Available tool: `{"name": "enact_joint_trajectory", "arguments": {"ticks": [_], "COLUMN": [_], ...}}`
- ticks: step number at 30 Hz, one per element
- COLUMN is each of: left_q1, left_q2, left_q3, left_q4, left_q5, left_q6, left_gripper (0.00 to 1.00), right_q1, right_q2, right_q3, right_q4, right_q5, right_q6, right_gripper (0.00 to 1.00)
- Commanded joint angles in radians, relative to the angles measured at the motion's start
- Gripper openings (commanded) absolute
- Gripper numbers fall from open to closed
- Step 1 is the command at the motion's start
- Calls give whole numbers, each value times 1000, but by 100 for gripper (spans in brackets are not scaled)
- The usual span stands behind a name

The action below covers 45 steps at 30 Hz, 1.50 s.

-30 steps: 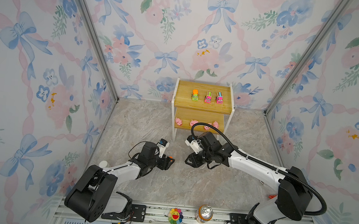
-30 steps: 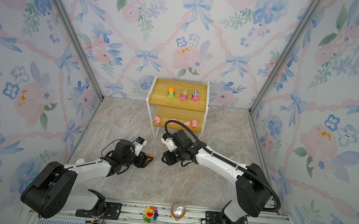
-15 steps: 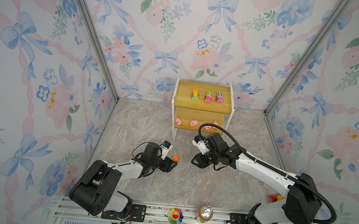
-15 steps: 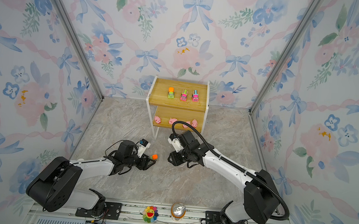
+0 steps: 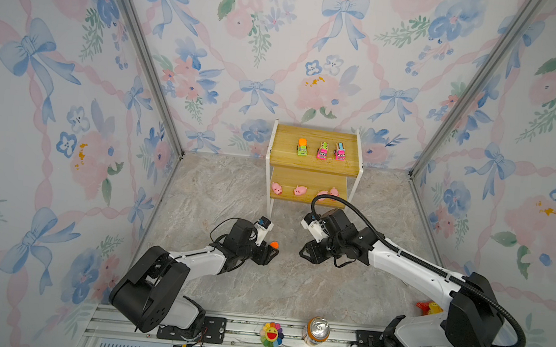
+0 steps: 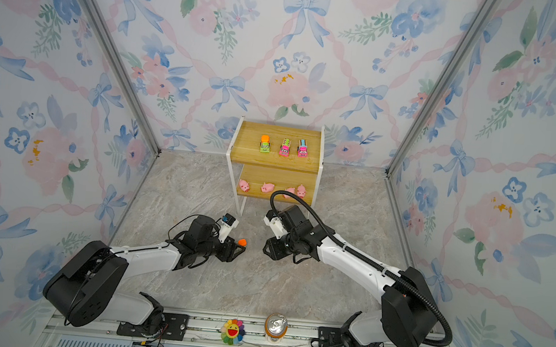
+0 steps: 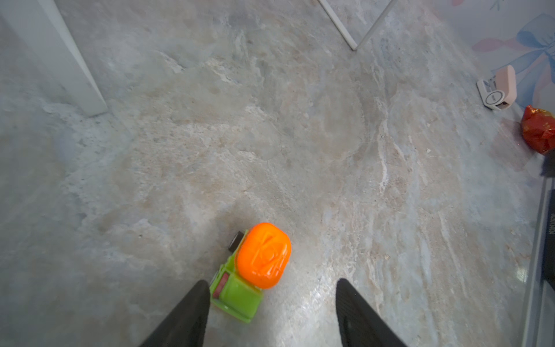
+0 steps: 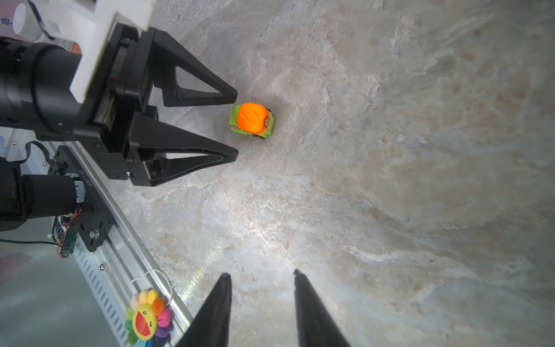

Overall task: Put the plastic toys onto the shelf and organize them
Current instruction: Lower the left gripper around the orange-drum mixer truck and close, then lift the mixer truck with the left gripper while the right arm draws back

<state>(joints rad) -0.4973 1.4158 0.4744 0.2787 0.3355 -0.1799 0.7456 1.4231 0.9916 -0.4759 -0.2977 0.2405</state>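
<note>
Green truck (image 7: 250,270): sitting on desk at left hand's (image 7: 271,281) fingertips, hand gaping wide, empty. Probably handling light, hard, slick; pinching across green sides looking best. Right hand (image 8: 260,273) hovering nearby, partly spread, empty.

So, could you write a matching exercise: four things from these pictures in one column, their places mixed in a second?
Things:
1. pink pigs
2. pink trucks
3. loose green truck
4. can

Places:
a. floor, before the left gripper
b. front rail
c. upper shelf board
d. lower shelf board

Pairs: 1-d, 2-c, 3-a, 4-b
</note>
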Motion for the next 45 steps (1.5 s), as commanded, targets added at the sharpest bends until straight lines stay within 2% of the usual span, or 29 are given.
{"name": "enact_joint_trajectory", "arguments": {"ticks": [1, 8, 15, 20, 25, 30, 34, 39, 45], "left_q1": [-4, -28, -37, -38, -38, -40, -43, -49, -80], "left_q2": [36, 48, 47, 82, 91, 103, 101, 45, -193], "left_q3": [41, 46, 41, 62, 74, 82, 87, 91, 157], "left_q4": [-35, -73, -76, -82, -87, -93, -92, -114, -243], "left_q5": [-35, -27, -53, -75, -79, -78, -75, -72, -54], "left_q6": [31, 49, 46, 34, 23, 14, -6, -63, -181], "left_gripper": [67, 61, 62, 58, 51, 34, 29, 25, 22], "right_q1": [-9, -9, -9, -11, -11, -12, -11, -11, -12], "right_q2": [-37, -57, -61, -67, -80, -109, -139, -191, -238], "right_q3": [-25, -47, -50, -53, -62, -77, -96, -131, -171], "right_q4": [8, 9, 9, 11, 10, 8, 11, 12, -19], "right_q5": [10, 11, 18, 24, 30, 40, 48, 64, 102], "right_q6": [17, 21, 20, 23, 28, 35, 50, 75, 132], "right_gripper": [38, 38, 39, 39, 39, 39, 39, 39, 40]}}
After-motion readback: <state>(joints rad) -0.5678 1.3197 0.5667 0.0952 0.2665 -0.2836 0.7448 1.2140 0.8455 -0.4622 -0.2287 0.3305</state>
